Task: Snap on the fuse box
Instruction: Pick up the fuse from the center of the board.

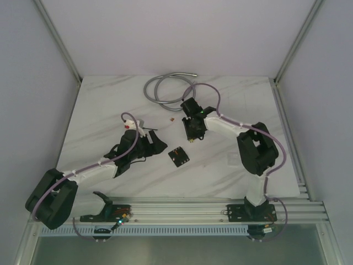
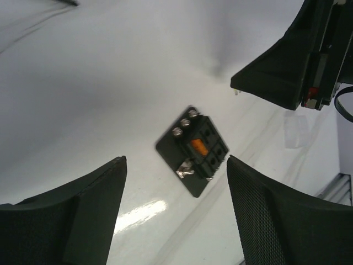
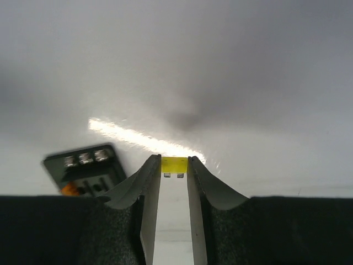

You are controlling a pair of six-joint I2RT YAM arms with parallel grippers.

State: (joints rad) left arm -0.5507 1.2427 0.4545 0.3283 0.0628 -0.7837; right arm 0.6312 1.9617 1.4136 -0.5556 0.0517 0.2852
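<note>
Right tool [image 3: 174,165], pinching a yellow fuse [image 3: 174,163], presumably for seating in the fuse box [image 3: 85,171] lying flat on the bench [image 1: 231,105]. Left tool [image 1: 158,140] wide, empty, near the fuse box, likely to steady it.

grey cable [image 1: 146,88]: coiled on table [image 1: 110,110] | reddish bit [image 1: 171,120]: near cable | yellow fuse [image 3: 174,164]: two prongs

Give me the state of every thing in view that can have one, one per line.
left gripper: open, facing the fuse box, apart from it.
right gripper: shut on the yellow fuse.
fuse box: lying flat on the table, slots up, ungripped.
orange fuse: seated in a fuse box slot.
yellow fuse: pinched between the right gripper's fingertips.
grey cable: coiled at the table's far side.
</note>
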